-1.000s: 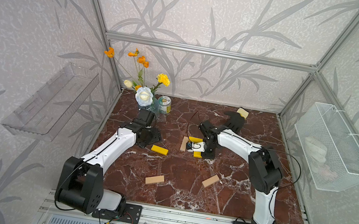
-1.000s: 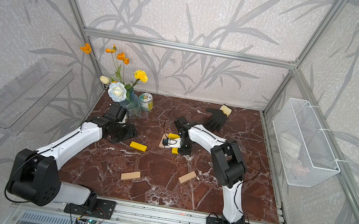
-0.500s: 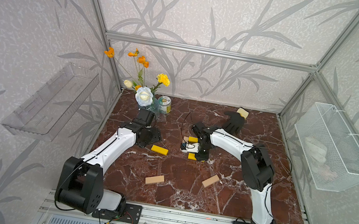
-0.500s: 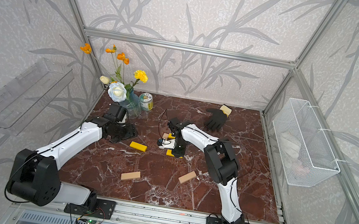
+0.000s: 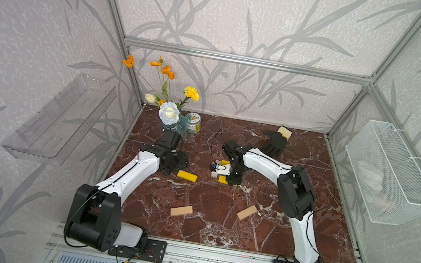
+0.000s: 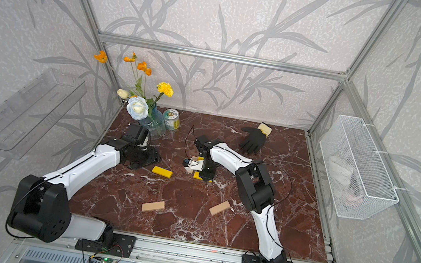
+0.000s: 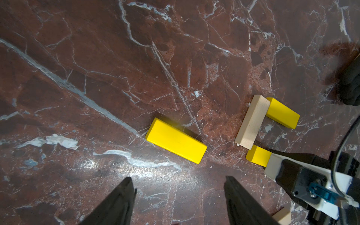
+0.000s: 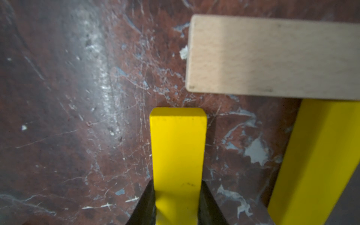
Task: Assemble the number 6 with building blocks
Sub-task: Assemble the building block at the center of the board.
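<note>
Top views are showing the marble surface (image 5: 216,226) with the right arm (image 5: 264,164) reaching further toward the left edge than 1 second ago, carrying its block along. The left arm (image 5: 136,172) is staying where it was. The left gripper (image 7: 178,181) is hanging over the surface near the left edge, jaws spread wide and gripping nothing, with the loose yellow block (image 7: 176,140) lying near its tips, unmoved.

The right gripper (image 8: 176,187) is pinching the held yellow block (image 8: 178,146) by its long sides, jaws narrow, around the middle of the surface. That block's free end is sitting just short of a long side of the pale wood block (image 8: 272,56). The second yellow block (image 8: 315,155) is butting against the same side near its other end.

Nearer the front edge, the front-left pale block (image 5: 181,210) and the front-right pale block (image 5: 247,212) are lying apart, unchanged.
</note>
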Controlling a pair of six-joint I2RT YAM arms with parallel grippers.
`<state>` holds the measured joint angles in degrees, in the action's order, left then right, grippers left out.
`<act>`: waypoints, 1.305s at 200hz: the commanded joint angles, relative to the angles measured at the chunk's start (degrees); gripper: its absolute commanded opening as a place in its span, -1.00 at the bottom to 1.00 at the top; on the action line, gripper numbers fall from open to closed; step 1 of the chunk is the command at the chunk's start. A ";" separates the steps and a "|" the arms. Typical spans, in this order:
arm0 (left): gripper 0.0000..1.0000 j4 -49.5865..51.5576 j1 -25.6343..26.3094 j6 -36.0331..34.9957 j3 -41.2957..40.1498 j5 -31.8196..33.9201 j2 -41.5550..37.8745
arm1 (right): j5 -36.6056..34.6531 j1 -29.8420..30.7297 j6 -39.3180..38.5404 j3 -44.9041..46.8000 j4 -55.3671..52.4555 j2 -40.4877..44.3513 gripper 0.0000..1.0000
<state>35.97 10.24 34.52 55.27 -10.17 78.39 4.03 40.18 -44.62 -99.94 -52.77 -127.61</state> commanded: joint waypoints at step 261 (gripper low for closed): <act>0.49 1.11 -1.54 -1.69 -1.12 -0.28 -0.99 | -1.05 0.96 1.04 -3.59 -2.40 -2.91 -1.00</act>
<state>36.07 9.17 34.02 54.89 -10.22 78.08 3.07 40.64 -44.21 -102.43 -53.52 -129.10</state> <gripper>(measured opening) 0.745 0.307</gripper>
